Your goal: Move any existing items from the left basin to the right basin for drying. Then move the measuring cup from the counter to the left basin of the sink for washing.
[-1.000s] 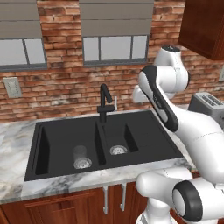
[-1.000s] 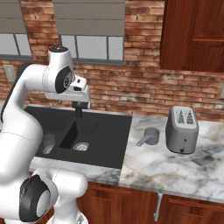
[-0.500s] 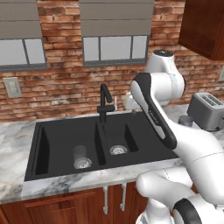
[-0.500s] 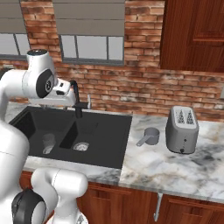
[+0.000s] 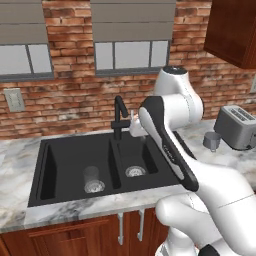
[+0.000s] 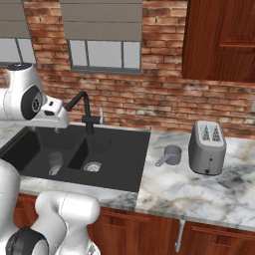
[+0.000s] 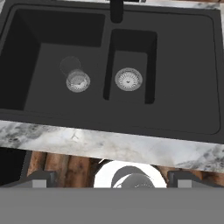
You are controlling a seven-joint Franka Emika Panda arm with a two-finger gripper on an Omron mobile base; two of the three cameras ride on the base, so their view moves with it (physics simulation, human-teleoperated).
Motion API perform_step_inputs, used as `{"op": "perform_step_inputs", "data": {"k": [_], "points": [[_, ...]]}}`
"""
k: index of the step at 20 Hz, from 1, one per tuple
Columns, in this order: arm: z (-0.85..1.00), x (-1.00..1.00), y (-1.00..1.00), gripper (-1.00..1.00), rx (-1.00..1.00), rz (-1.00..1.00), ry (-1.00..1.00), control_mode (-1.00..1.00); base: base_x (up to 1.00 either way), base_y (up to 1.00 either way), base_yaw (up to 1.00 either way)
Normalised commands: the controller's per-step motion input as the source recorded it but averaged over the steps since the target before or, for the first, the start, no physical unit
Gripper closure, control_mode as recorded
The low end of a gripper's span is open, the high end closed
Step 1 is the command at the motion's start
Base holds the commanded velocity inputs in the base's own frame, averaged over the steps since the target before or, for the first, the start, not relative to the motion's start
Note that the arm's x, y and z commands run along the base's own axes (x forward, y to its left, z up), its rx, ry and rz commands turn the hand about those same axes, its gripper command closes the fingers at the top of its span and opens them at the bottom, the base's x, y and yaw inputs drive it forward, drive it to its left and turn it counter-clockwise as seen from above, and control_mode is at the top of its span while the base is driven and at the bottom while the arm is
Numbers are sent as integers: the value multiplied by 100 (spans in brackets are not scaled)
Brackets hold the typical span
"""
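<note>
**Hand view over the sink: jaws wide, nothing held**

Left base view gives the overall layout: a marble counter [image 5: 15,165] runs under a brick wall [image 5: 65,105] with windows, and a black double-basin sink [image 5: 100,165] is set into it. My arm rises from the lower right and bends over the sink's right side, the hand hanging above the basins near the black faucet [image 5: 119,117]. In the right base view my gripper [image 6: 45,130] sits above the sink's back edge, just left of the faucet.

Left basin [image 7: 52,74]: a clear drinking glass [image 7: 72,70] stands upright beside the drain, touching nothing of mine. The same glass shows in the left base view [image 5: 91,177] and the right base view [image 6: 55,162]. Right basin [image 7: 131,70]: I see its drain strainer only.

On the counter right of the sink, the grey measuring cup [image 6: 171,155] stands upright with its handle pointing toward the sink, near the silver toaster [image 6: 206,148] and apart from it.

My fingers stand fully spread and hold nothing; their tips frame the lower edge of the hand view, well above the sink.
</note>
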Motion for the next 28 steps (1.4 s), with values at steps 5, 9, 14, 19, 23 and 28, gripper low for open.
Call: {"op": "perform_step_inputs", "data": {"k": [5, 9, 14, 19, 23, 28], "points": [[-11, -8, 43, -100, 0, -1, 1, -100, 0, 0, 0], [-10, 0, 53, -100, -3, -2, 1, -100, 0, 0, 0], [-7, 0, 61, -100, -6, -2, 1, -100, 0, 0, 0], [-8, 0, 54, -100, -5, -1, 0, -100, 0, 0, 0], [-13, 5, 48, -100, -6, -1, 1, -100, 0, 0, 0], [-17, 15, 35, -100, -5, -1, 0, -100, 0, 0, 0]]}}
